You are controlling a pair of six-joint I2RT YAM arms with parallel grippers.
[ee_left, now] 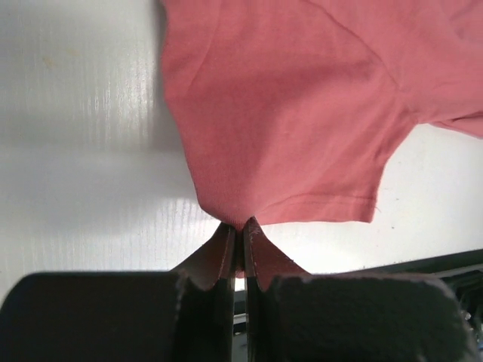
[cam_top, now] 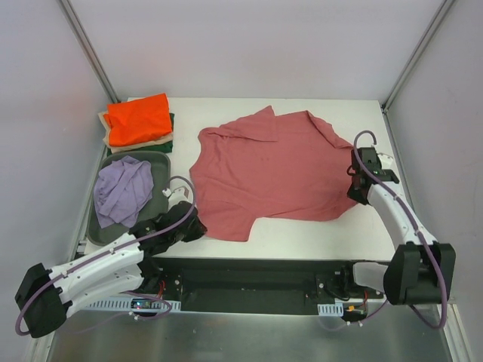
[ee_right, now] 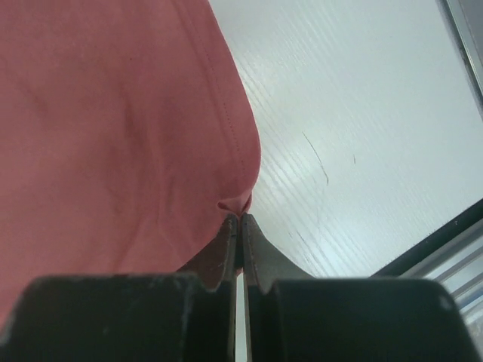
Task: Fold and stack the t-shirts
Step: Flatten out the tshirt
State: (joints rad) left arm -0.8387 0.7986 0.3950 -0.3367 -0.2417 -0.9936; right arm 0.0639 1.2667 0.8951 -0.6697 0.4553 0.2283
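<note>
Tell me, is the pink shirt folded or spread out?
Spread out: the rose-red t-shirt lies mostly flat across the white table.

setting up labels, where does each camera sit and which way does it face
Top external: above and behind, facing down at the table; left arm, right arm and the rose-red t-shirt show.
Left wrist: on the left arm, facing along the left gripper, shut on the t-shirt's sleeve.
Right wrist: on the right arm, facing along the right gripper, shut on the t-shirt's edge.
Shared: all show that t-shirt.
</note>
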